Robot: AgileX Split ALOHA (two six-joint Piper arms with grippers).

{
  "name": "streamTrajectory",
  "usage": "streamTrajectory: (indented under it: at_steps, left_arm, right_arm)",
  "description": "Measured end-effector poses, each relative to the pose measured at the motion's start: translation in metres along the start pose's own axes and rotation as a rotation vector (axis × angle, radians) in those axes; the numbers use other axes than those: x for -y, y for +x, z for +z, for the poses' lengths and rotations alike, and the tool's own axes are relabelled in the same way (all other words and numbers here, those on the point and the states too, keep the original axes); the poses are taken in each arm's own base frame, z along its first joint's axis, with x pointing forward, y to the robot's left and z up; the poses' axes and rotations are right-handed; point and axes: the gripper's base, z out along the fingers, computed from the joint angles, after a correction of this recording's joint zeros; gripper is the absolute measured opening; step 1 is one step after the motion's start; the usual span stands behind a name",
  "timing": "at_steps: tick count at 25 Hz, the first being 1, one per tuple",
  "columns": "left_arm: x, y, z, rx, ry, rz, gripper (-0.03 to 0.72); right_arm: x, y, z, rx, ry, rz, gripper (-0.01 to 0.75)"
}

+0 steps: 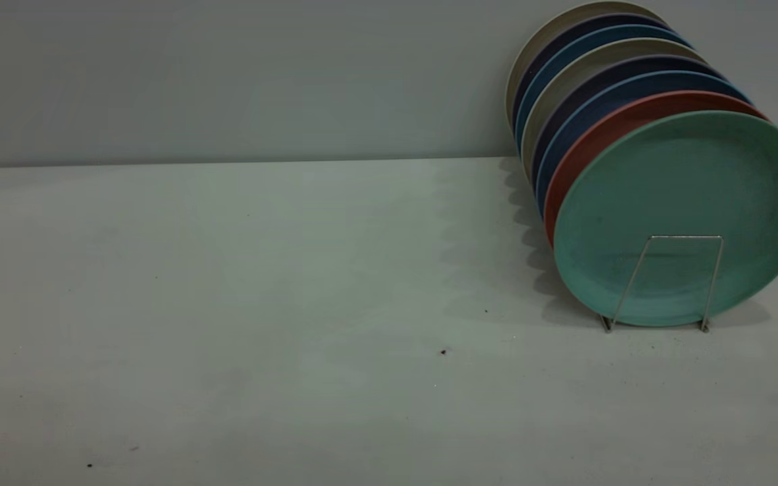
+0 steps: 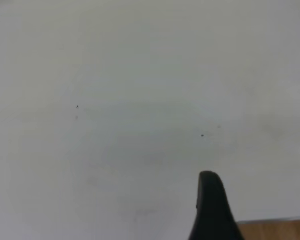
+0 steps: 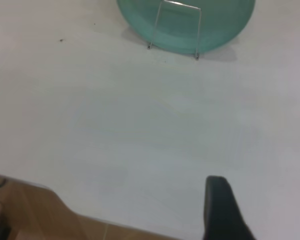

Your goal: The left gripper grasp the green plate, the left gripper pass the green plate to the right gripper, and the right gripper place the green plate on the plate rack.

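Observation:
The green plate (image 1: 686, 196) stands upright in the front slot of the plate rack (image 1: 713, 283), behind its front wire loop, at the right of the table. Neither arm shows in the exterior view. In the right wrist view the plate (image 3: 225, 20) and the rack's loop (image 3: 197, 30) lie far from my right gripper (image 3: 262, 205), which is open and empty over the table's near edge. My left gripper (image 2: 260, 200) shows one black finger (image 2: 210, 205) with a bare gap beside it; it is open and empty over bare table.
Behind the green plate the rack holds a salmon-pink plate (image 1: 605, 131), several blue plates (image 1: 585, 47) and beige ones (image 1: 564, 27). The white table (image 1: 261, 304) meets a grey wall behind. Its edge and a wooden floor (image 3: 30, 210) show in both wrist views.

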Motion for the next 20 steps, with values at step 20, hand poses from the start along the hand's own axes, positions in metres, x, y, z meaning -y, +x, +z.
streamTrajectory:
  at_steps: [20]
  left_arm:
    - [-0.008,0.007,0.009,-0.026,0.074,0.069,0.367]
  right_arm:
    - [0.000,0.001,0.001,-0.003,-0.004,-0.043,0.416]
